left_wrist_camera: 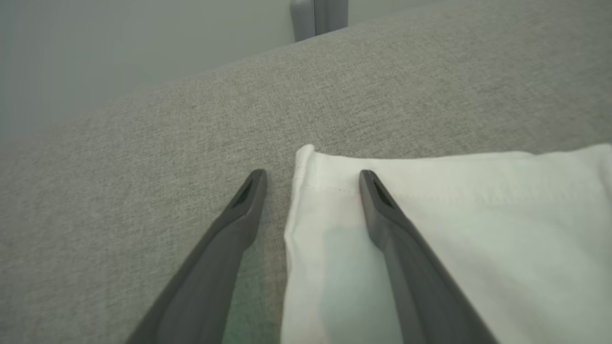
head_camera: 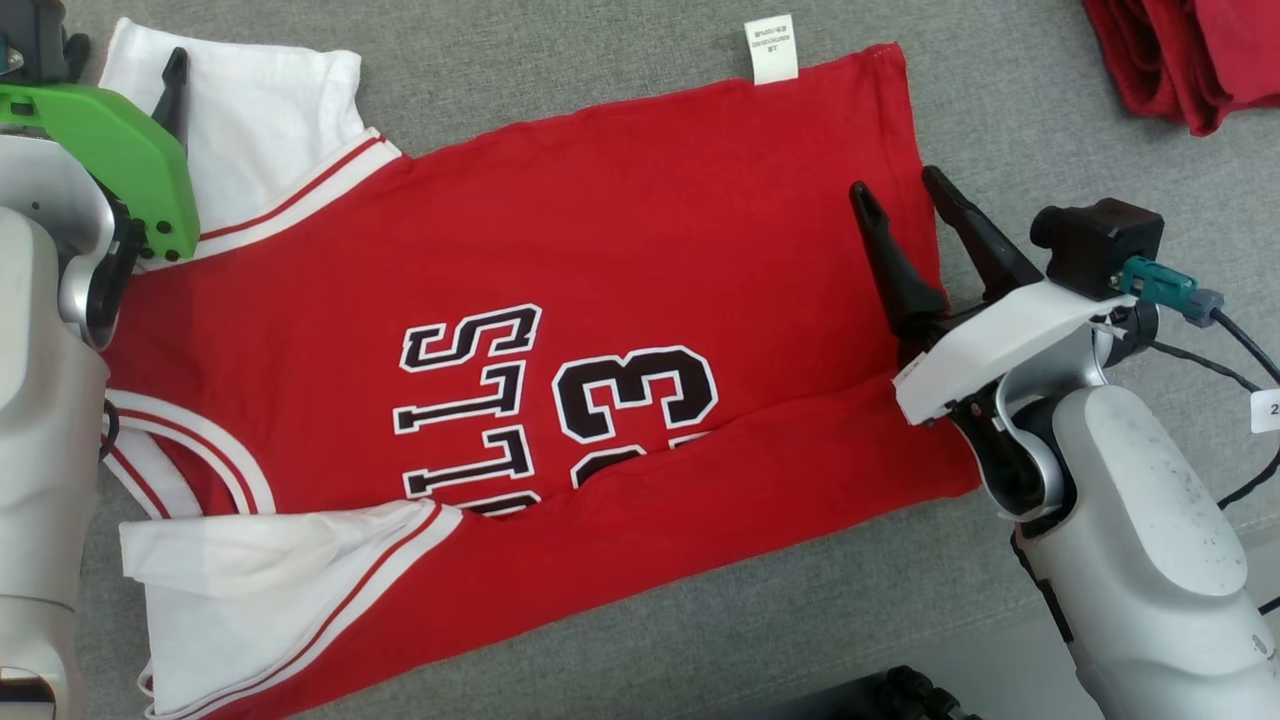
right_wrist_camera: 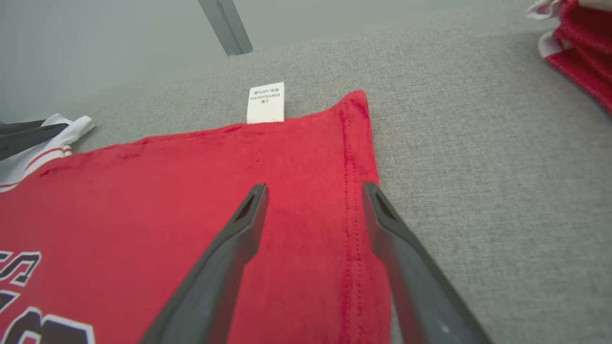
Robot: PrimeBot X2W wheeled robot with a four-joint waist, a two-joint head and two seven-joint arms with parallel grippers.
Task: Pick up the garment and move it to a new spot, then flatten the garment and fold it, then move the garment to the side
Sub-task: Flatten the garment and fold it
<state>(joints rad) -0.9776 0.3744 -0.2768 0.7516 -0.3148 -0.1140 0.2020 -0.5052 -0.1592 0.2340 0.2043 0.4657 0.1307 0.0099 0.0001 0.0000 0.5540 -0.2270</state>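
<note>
A red jersey (head_camera: 620,230) with white sleeves and black lettering lies spread on the grey padded surface (head_camera: 1000,90). Its near long edge is folded up over the lettering. My left gripper (left_wrist_camera: 311,179) is open at the corner of the far white sleeve (left_wrist_camera: 478,215). One finger is over the grey cloth and the other over the sleeve. My right gripper (head_camera: 898,188) is open and low over the jersey's hem (right_wrist_camera: 351,191), which runs between its fingers. A white care label (right_wrist_camera: 266,102) sticks out at the far edge.
A pile of other red garments (head_camera: 1190,55) lies at the far right corner. A dark object (head_camera: 900,695) shows at the bottom edge, and cables (head_camera: 1240,370) trail from my right wrist. The second white sleeve (head_camera: 260,590) lies at the near left.
</note>
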